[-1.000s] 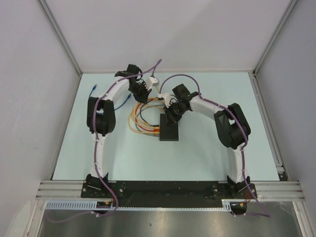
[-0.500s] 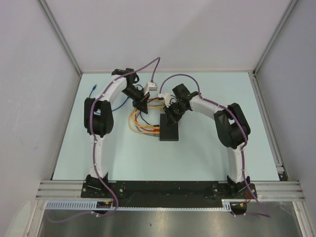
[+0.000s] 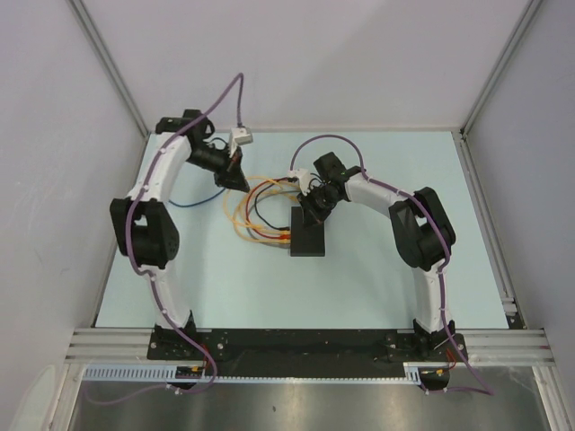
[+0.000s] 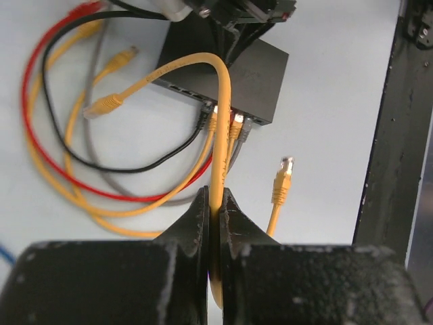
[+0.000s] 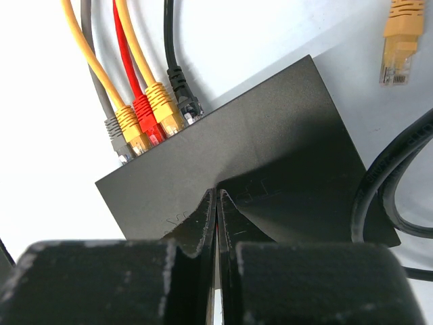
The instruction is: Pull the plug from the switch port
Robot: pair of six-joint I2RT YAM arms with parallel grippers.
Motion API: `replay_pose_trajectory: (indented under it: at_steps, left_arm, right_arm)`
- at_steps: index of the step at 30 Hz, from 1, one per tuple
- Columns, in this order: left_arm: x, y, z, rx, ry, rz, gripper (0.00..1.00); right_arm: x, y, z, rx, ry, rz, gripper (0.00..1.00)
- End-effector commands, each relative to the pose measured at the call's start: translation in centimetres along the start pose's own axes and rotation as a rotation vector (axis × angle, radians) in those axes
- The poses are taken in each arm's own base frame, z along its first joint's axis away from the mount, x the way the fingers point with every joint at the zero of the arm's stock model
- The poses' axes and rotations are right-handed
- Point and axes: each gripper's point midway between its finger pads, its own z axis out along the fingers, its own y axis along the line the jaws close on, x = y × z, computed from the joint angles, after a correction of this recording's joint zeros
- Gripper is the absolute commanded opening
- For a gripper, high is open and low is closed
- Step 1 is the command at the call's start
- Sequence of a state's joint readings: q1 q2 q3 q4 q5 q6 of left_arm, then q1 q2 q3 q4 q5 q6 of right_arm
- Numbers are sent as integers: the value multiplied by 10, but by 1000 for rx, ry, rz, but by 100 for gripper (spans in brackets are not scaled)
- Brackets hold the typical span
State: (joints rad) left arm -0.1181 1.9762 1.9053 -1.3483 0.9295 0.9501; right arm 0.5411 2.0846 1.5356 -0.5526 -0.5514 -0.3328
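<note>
On switch (image 5: 270,135), five plugs (image 5: 150,112) seated, left gripper (image 4: 215,198) pinching one yellow cable (image 4: 221,101)

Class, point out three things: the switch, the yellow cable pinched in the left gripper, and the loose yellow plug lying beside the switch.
switch (image 4: 257,78): left wrist view, flat top face.
held yellow cable (image 4: 218,159): left wrist view, straight run below the bend.
loose yellow plug (image 4: 281,184): left wrist view, its boot.
</note>
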Motion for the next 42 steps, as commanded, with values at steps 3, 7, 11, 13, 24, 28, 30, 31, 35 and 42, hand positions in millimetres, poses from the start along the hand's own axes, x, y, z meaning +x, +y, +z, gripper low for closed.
replay_pose_trajectory:
  at_steps: [3,7,11,13,24,28,30,31,35,42]
  left_arm:
    - [-17,-29,-51,6,-157,-82,0]
    - [-42,5,-107,-107,-346,-149,1]
    - [-37,47,-116,-253,-296,-178,3]
    - [-31,74,-119,-334,-285,-209,3]
    - [17,175,-144,-696,-181,-316,1]
    - [24,190,-145,-746,-185,-370,6]
    - [23,197,-152,-803,-190,-410,32]
    - [21,199,-155,-825,-192,-410,37]
    - [0,193,-178,-909,-236,-386,57]
    - [-26,131,-107,-570,-314,-402,68]
  right_arm:
    - [25,-35,21,113,77,-13,3]
    - [26,-34,21,110,80,-11,3]
    - [25,-35,22,110,77,-14,3]
    - [26,-35,22,111,78,-17,3]
    - [29,-34,15,128,82,-53,3]
    - [30,-36,12,134,83,-54,3]
    - [30,-37,12,140,83,-55,3]
    - [30,-37,12,140,82,-52,3]
    - [29,-37,13,142,83,-52,3]
    - [29,-40,13,141,80,-36,3]
